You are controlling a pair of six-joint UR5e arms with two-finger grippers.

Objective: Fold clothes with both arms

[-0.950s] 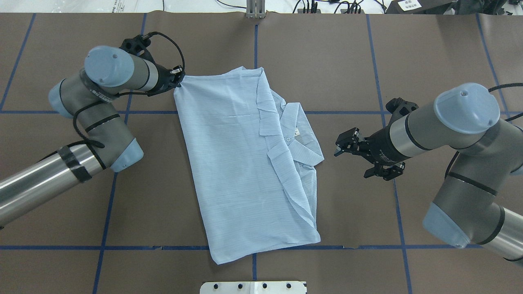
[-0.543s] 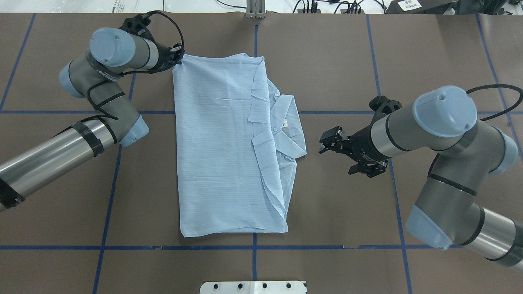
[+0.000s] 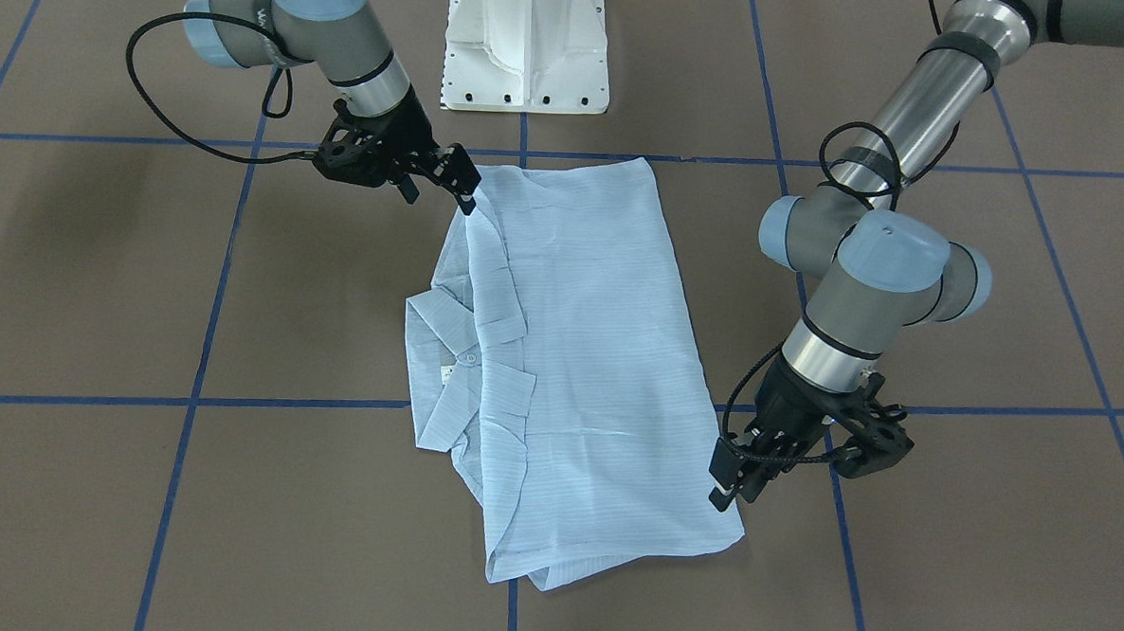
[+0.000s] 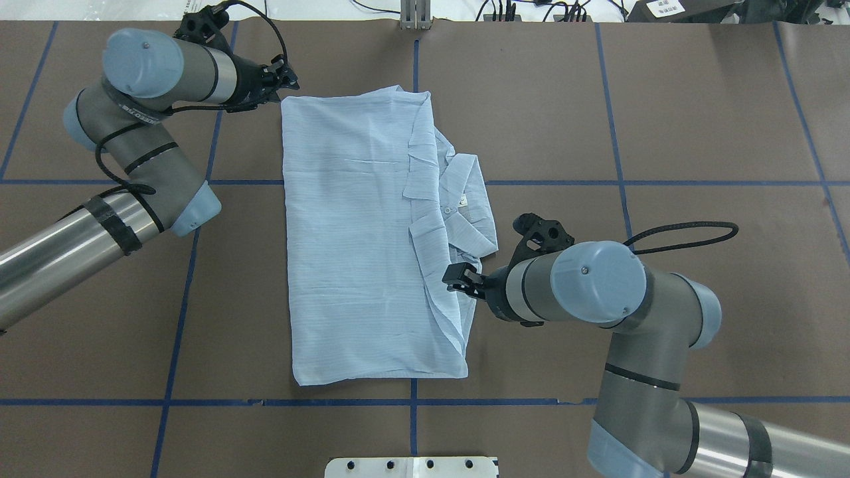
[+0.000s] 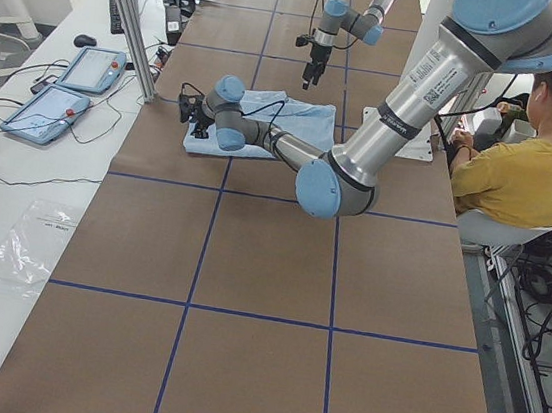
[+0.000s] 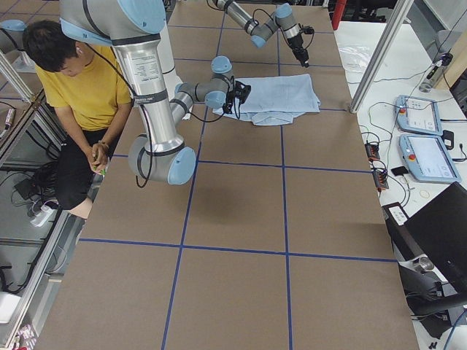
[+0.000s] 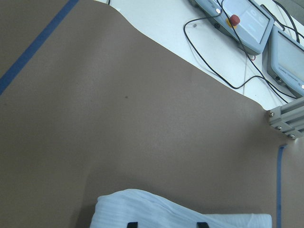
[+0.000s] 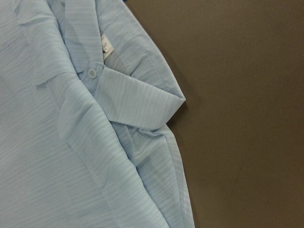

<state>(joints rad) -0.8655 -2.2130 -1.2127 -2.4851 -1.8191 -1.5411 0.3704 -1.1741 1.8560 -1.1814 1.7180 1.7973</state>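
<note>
Folded shirt [image 4: 358,232] on the surface [image 4: 531,133].
Wrist view shows left gripper [image 7: 167,224] spread, shirt corner just ahead; front view shows right gripper [image 3: 438,189], seemingly spread.

Table [image 4: 697,99] lies open round the shirt [image 4: 352,232] (pedestal [image 3: 527,39] on robot's side).

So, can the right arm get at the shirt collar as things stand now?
Probably yes: the right hand hovers close beside the collar, at the edge of the shirt, and nothing lies between them.
</note>
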